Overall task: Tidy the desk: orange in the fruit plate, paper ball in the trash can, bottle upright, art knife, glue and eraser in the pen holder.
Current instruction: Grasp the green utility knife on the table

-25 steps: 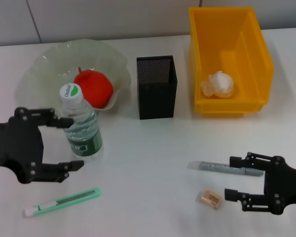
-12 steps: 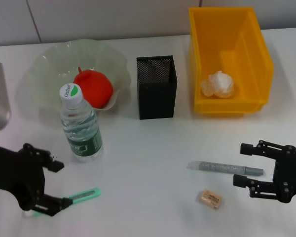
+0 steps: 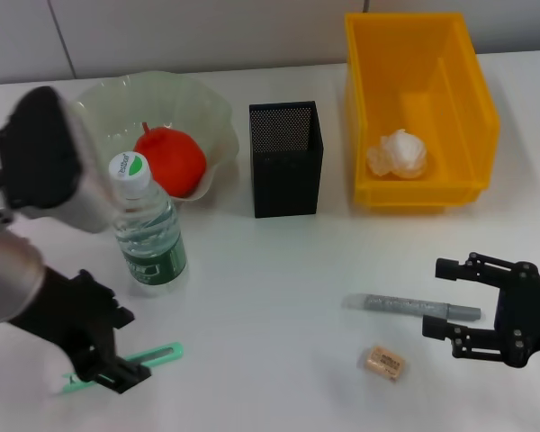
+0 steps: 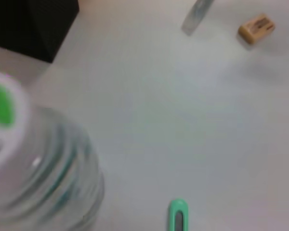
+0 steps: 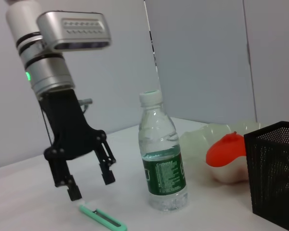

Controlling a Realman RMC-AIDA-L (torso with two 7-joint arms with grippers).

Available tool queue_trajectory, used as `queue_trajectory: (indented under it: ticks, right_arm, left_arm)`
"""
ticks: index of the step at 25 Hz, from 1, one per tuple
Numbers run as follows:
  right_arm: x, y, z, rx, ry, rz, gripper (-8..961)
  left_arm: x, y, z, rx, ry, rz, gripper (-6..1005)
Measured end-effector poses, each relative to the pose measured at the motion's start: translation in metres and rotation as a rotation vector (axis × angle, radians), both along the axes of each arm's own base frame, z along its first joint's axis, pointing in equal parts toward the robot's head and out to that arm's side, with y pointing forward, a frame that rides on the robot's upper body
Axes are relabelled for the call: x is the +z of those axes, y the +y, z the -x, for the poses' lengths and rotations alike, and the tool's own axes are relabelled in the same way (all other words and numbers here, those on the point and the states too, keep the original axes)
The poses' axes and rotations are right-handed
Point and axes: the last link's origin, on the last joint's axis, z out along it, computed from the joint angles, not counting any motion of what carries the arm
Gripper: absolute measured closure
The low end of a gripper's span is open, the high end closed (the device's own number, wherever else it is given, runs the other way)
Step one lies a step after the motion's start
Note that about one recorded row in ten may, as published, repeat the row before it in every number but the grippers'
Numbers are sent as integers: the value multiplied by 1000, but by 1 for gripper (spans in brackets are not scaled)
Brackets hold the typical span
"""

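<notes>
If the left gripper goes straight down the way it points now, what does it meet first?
Most likely the art knife: the left gripper hangs open, pointing down at its near end, with only the desk beneath.

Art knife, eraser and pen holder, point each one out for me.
art knife [image 3: 159, 354], head view, green handle end.
eraser [image 3: 382, 362], head view, top face.
pen holder [image 3: 288, 184], head view, front mesh wall.

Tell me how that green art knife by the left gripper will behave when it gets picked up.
The art knife lies flat on the table, so it likely won't roll. It looks thin and low, so the open left gripper above its end may struggle to get under it. Its smooth plastic body could slip or pivot if pinched near one end.
</notes>
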Motion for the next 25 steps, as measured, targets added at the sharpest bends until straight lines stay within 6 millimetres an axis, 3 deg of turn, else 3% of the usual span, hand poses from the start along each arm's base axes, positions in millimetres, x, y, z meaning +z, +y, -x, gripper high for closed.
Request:
queue_trajectory:
  ticks: [12,25]
  right_arm:
    - [0,-5,-4,-8,-4,-3,156]
    - [0,-8,-6,-1,-15,0,156]
  left_arm:
    - [-39,3,-19,-83,137,29,291]
    - [-50,-1,-18,-107,177,33,344]
